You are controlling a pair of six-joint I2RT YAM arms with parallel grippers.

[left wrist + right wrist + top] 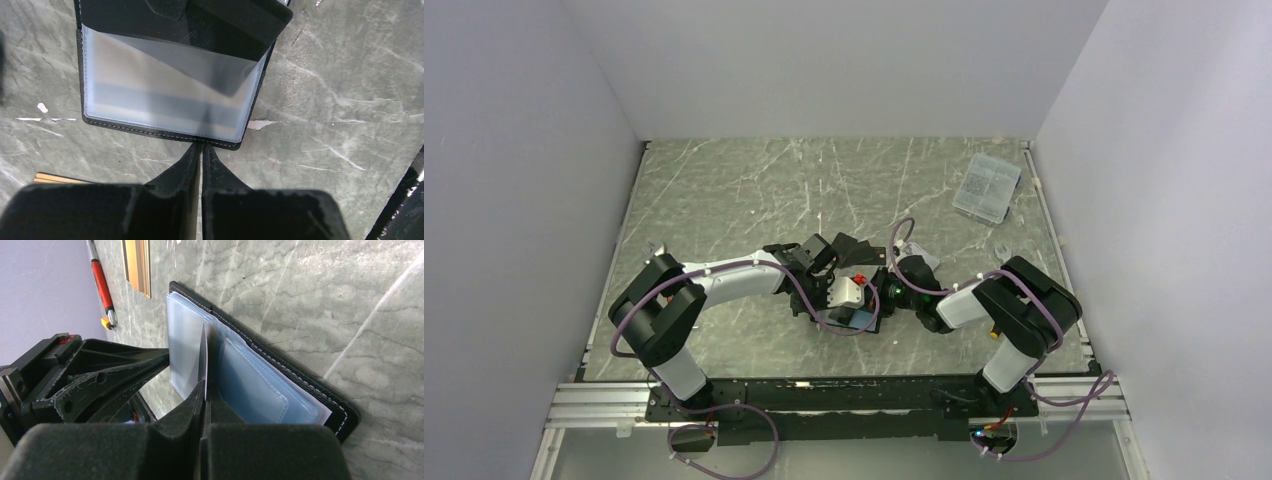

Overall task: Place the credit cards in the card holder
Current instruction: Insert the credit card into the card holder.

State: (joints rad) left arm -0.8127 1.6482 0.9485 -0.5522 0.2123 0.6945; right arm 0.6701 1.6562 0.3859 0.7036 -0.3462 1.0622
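The card holder [150,131] lies open on the table, its clear sleeves [150,90] facing up over the light blue lining [260,390]. My left gripper [202,145] is shut on the holder's near stitched edge, with only a sliver of gap between the fingers. A black credit card [230,30] stands on edge over the sleeves, one corner showing dark under the top sleeve. My right gripper [205,390] is shut on that card [204,352]. An orange-gold credit card [137,265] lies flat on the table beside the holder, and its edge [55,178] shows by my left fingers.
A red-handled pen [101,282] lies on the table past the orange-gold card. A clear plastic box [987,187] sits at the back right. Both arms meet at the middle of the grey marbled table [724,190], which white walls enclose on three sides.
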